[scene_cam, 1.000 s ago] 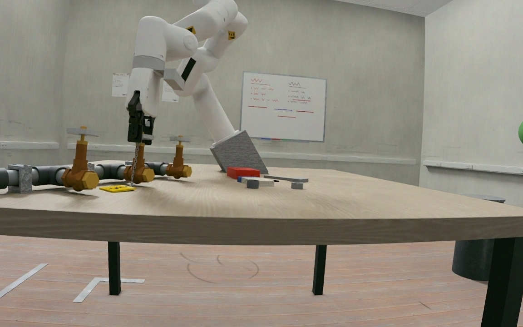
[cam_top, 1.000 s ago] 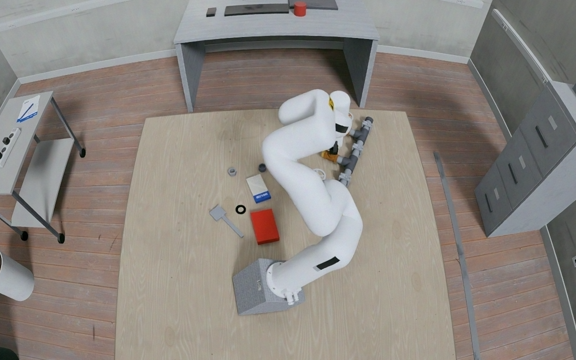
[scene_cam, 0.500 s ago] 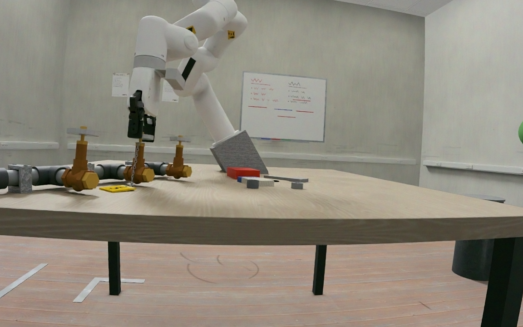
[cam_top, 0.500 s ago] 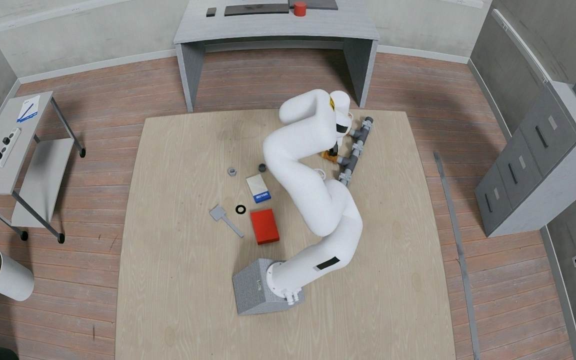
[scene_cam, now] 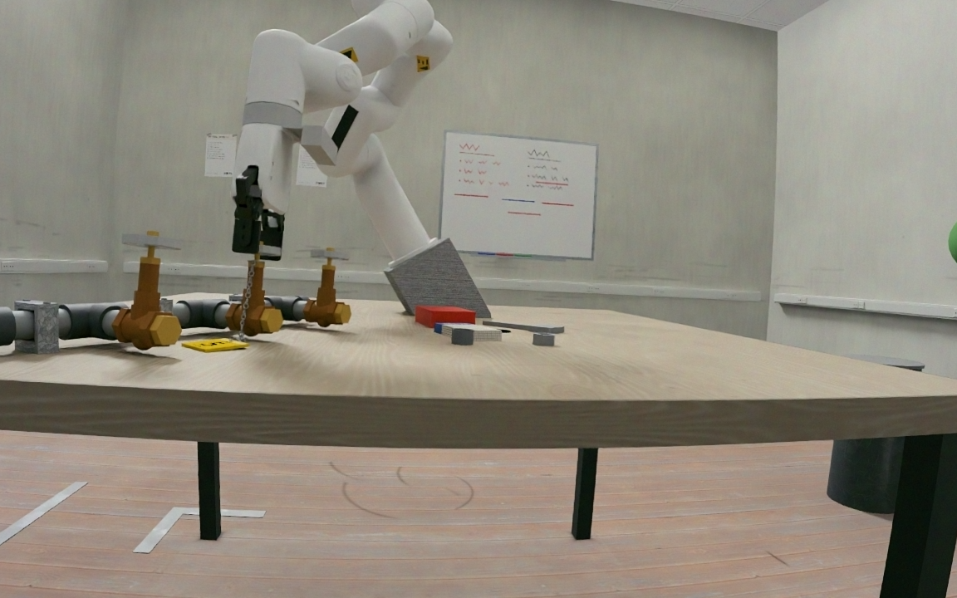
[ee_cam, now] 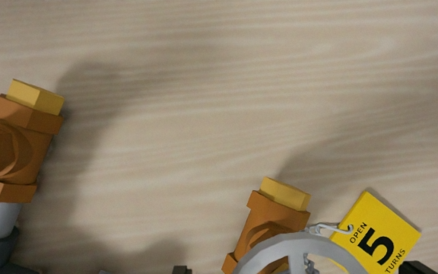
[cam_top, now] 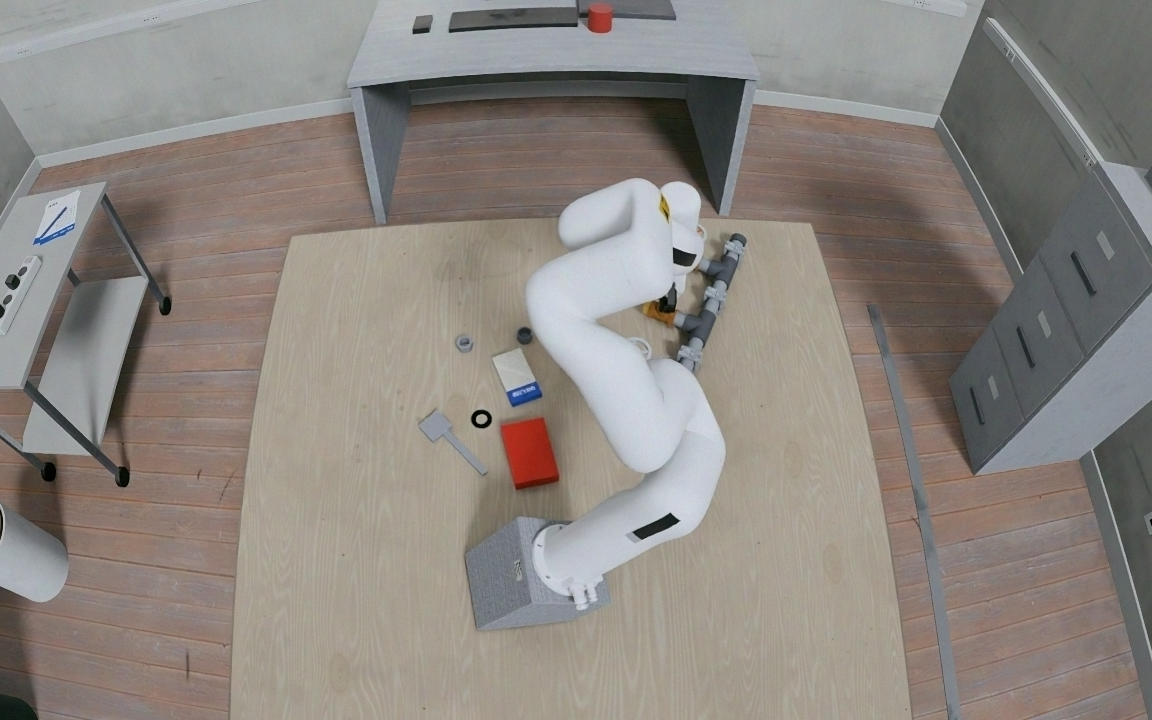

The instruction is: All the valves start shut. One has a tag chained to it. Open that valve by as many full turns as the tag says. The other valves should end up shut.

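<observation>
Three brass valves stand on a grey pipe (scene_cam: 80,318) at the table's far side: the left valve (scene_cam: 145,293), the middle valve (scene_cam: 255,297) and the right valve (scene_cam: 326,293). The middle valve carries a chain to a yellow tag (scene_cam: 214,344). In the wrist view the tag (ee_cam: 376,237) reads "OPEN 5 TURNS", next to the middle valve's grey handwheel (ee_cam: 299,253). My gripper (scene_cam: 252,249) is open, its fingers straddling that handwheel from above. The neighbouring valve's body (ee_cam: 7,152) shows at the left of the wrist view. In the overhead view my arm hides most of the valves (cam_top: 665,313).
On the table lie a red box (cam_top: 528,452), a white and blue box (cam_top: 516,377), a grey scraper (cam_top: 450,438), a black ring (cam_top: 478,413), a grey nut (cam_top: 464,342) and a dark cap (cam_top: 524,335). My base (cam_top: 517,577) is at the near side.
</observation>
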`<action>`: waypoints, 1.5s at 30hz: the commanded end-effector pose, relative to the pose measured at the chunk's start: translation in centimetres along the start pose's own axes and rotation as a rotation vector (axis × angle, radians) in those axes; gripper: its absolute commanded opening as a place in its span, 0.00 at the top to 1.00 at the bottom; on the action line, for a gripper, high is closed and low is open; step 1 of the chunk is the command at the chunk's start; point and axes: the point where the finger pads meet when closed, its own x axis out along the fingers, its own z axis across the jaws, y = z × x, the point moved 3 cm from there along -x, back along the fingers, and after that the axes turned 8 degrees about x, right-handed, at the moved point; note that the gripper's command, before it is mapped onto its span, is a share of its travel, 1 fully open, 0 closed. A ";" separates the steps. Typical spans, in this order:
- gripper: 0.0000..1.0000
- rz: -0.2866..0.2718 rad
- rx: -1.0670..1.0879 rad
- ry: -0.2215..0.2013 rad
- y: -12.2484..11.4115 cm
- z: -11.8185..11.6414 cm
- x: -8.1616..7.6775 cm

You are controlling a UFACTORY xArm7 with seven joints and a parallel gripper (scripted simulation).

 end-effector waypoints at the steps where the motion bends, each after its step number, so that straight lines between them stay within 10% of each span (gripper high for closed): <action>1: 0.00 0.000 0.003 -0.005 0.0 0.2 -0.2; 14: 0.00 0.001 0.209 -0.005 0.0 0.2 -0.2; 45: 0.00 0.041 1.696 -0.010 -0.1 0.1 -0.2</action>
